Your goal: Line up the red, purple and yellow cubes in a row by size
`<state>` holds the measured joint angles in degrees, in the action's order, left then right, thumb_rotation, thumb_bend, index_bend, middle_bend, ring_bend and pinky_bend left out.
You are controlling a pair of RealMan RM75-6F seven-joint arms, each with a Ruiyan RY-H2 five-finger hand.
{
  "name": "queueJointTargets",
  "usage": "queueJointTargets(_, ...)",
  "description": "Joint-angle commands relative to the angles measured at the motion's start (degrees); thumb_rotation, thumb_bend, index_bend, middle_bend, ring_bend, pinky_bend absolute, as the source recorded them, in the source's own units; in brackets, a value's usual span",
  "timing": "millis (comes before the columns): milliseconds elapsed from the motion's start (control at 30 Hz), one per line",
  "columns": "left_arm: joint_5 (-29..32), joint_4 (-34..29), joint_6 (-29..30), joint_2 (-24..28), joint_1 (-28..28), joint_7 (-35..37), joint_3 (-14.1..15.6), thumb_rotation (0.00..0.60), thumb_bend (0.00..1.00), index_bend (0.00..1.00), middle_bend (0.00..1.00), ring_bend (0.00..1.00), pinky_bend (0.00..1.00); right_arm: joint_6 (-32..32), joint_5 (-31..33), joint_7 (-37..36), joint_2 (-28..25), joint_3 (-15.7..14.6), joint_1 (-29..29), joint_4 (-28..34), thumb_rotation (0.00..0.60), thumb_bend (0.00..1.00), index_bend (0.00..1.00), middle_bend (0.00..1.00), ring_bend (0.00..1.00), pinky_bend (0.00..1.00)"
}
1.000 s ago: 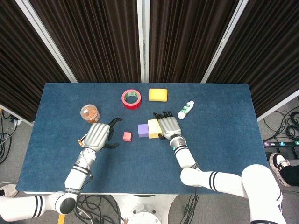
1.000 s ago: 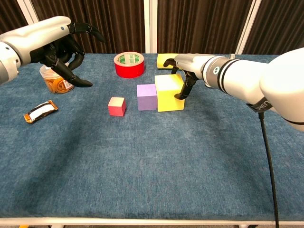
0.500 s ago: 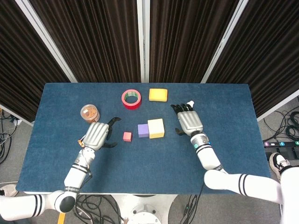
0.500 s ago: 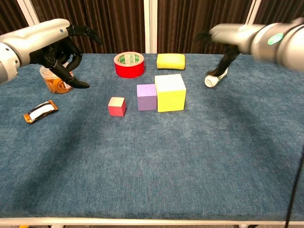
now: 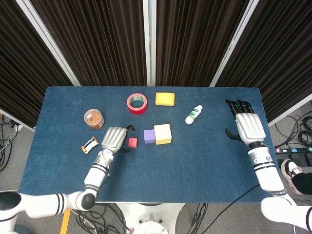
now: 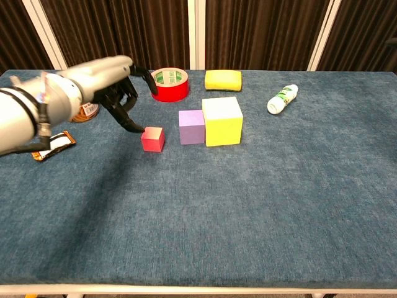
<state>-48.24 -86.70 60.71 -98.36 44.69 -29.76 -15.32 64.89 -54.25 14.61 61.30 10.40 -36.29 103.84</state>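
Two cubes, purple (image 6: 191, 126) and yellow (image 6: 221, 120), touch; left hand (image 6: 118, 93), fingers spread, reaches red cube (image 6: 152, 138) to close the gap; right hand (image 5: 248, 125) empty, far right.

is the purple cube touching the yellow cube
Touching. In the chest view the purple cube sits flush against the left face of the yellow cube, with no table showing between them; the head view agrees.

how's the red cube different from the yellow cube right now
The red cube is the smallest of the row; the yellow cube is the largest. The red cube stands apart from the purple cube, while the yellow cube sits right against it. The left hand is right beside the red cube; no hand is near the yellow one. Both rest flat on the table.
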Motion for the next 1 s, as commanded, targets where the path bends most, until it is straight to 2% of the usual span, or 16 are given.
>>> queueJointTargets(33, 4.34, 3.82, -0.87, -3.11, 2.06, -3.35, -0.41, 0.6, 0.17, 0.38, 0.88, 0.89, 0.94, -0.1, -1.71, -2.21, -0.83, -0.53, 1.54, -0.67, 0.6, 0.23, 0.0, 0.1, 0.0, 0.0)
queueJointTargets(167, 8.8, 7.31, -1.91, -5.41, 3.74, -5.32, -1.43, 0.6, 0.17, 0.38, 0.88, 0.9, 0.95, -1.26, -2.19, -4.02, -0.69, -0.43, 2.2, -2.35, 0.6, 0.23, 0.0, 0.1, 0.0, 0.0)
queueJointTargets(467, 13.38, 11.99, -3.55, -8.37, 6.01, -7.0, -2.25, 0.6, 0.23, 0.44, 0.89, 0.91, 0.96, -1.97, -3.01, -5.43, -0.52, 0.11, 3.19, -3.77, 0.6, 0.23, 0.0, 0.1, 0.0, 0.0)
queueJointTargets(1000, 15.28, 15.59, -3.69, -10.42, 7.5, -6.48, -3.47, 0.6, 0.27, 0.58, 0.9, 0.91, 0.96, -2.77, -3.21, -5.81, -0.57, 1.02, 4.22, -4.2, 0.6, 0.23, 0.0, 0.1, 0.0, 0.0)
